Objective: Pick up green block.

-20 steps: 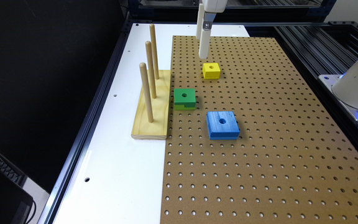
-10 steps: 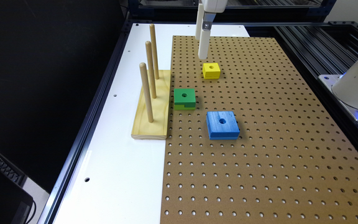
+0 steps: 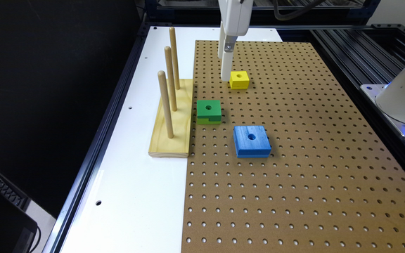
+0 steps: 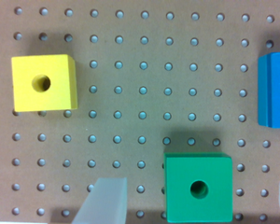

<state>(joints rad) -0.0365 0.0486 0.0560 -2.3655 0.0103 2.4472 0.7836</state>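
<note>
The green block (image 3: 209, 111) lies flat on the brown pegboard (image 3: 294, 182), just beside the wooden peg stand. It is dark green with a round centre hole and a lighter lower layer. In the wrist view the green block (image 4: 198, 186) sits on the board below, in line with the gap between my two pale fingers (image 4: 106, 200). My gripper (image 4: 196, 184) is open and holds nothing. In the exterior view the gripper (image 3: 225, 72) hangs over the board, its tip next to the yellow block (image 3: 239, 79) and farther back than the green block.
A wooden stand (image 3: 172, 119) with three upright pegs borders the green block on the exterior view's left. A larger blue block (image 3: 251, 141) lies near the green one, to the front right. The robot's white base (image 3: 404, 98) stands at the right edge.
The gripper has come lower in the exterior view, down to the yellow block's side. The blocks have not moved.
</note>
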